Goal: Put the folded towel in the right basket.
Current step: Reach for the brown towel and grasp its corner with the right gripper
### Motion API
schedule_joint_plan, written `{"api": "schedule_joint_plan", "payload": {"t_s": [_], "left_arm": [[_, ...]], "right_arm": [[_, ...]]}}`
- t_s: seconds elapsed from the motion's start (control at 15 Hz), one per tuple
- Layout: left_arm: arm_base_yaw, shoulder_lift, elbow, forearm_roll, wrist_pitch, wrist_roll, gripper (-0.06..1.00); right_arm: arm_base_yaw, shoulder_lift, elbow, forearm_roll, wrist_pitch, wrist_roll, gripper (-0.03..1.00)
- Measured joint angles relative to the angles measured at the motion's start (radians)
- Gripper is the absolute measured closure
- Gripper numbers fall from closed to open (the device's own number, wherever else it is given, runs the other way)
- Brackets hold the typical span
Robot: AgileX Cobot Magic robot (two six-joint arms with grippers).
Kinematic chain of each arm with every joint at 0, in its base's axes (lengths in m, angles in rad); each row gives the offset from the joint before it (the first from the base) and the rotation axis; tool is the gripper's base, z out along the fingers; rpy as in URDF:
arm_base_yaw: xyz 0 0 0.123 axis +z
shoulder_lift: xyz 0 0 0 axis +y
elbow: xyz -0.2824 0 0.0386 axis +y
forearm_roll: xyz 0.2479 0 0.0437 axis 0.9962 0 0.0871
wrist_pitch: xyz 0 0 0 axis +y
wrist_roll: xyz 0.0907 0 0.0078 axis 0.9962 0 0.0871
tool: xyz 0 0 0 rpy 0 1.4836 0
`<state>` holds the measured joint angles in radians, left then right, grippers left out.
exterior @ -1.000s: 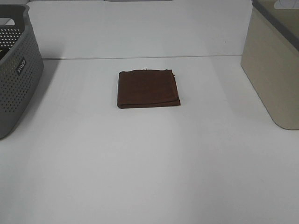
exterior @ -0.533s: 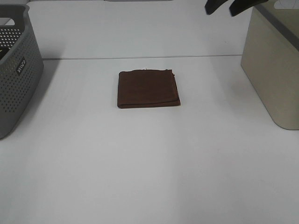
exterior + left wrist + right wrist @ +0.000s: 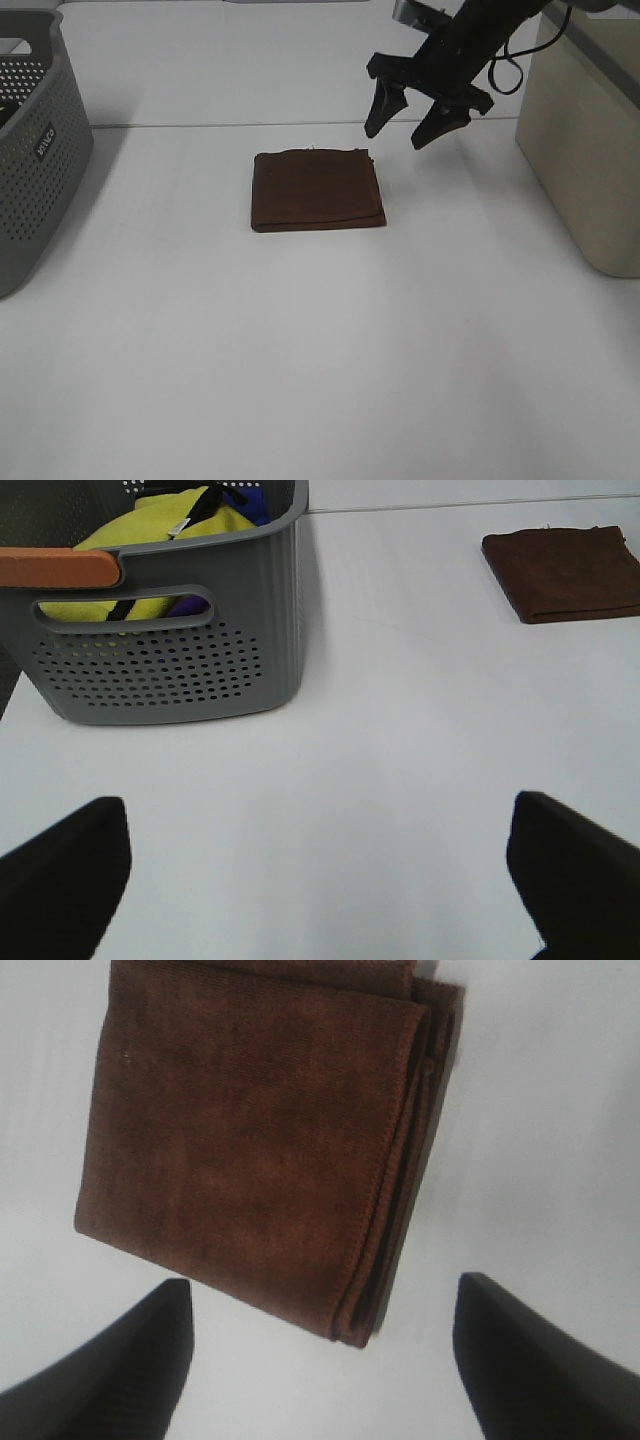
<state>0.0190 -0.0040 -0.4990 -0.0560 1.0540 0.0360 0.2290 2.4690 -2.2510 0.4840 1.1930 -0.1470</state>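
Note:
The folded brown towel [image 3: 317, 189] lies flat on the white table, near the middle. It also shows in the right wrist view [image 3: 265, 1140] and far off in the left wrist view [image 3: 565, 573]. My right gripper [image 3: 408, 123] is open and empty, hanging above the table just behind the towel's far right corner. In the right wrist view its gripper [image 3: 320, 1360] looks straight down on the towel. The beige right basket [image 3: 588, 140] stands at the right edge. My left gripper [image 3: 320, 880] is open and empty over bare table, out of the high view.
A grey perforated basket [image 3: 30, 140] stands at the left edge; in the left wrist view the basket [image 3: 170, 650] holds yellow and blue cloth. The table's back edge runs behind the towel.
My right arm has come down from the top right of the high view to just behind the towel. The towel has not moved.

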Motion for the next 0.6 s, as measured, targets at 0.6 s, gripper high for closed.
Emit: {"api": "schedule_joint_plan", "payload": {"t_s": [0.6], "left_arm": [[0.0, 0.0, 0.0, 0.0, 0.0, 0.0, -0.03]], "right_arm": [[-0.043, 0.238, -0.145, 0.11, 0.023, 0.001, 0.28]]}}
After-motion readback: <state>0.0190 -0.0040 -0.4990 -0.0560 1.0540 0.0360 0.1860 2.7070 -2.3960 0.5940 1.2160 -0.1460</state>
